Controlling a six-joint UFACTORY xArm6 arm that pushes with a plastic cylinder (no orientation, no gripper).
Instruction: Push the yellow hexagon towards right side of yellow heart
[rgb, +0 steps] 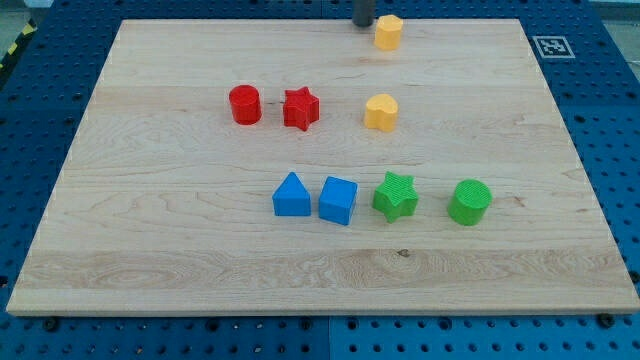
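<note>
Wooden board (150, 270) on a blue perforated bench, with eight blocks and the rod entering at the view's top edge. Reading left to right: a red cylinder (245, 104) and a red star (300, 109) sit side by side with a clear gap in the upper left of the cluster; below them, a blue triangular block (291, 195) and a blue cube (338, 200) stand just beside one another. These four play no part in the task and lie well apart from the working lane.

Next comes my tip (364, 25), a bare dark rod that grasps nothing; it rests at about 9 o'clock of the yellow hexagon (388, 32), just beside it. Whether the two actually touch cannot be told. That placement appears deliberate: contact on the hexagon's left flank would drive it toward the view's right.

The yellow heart (381, 112) lies at 6 o'clock of the hexagon, nearly straight below it, so the hexagon must travel both rightward and downward to reach the heart's 3 o'clock side, which is bare. A later contact from 12 o'clock will probably be needed.

Farthest right, the green star (396, 196) and green cylinder (469, 202) stand below that destination, clear of the likely path.
</note>
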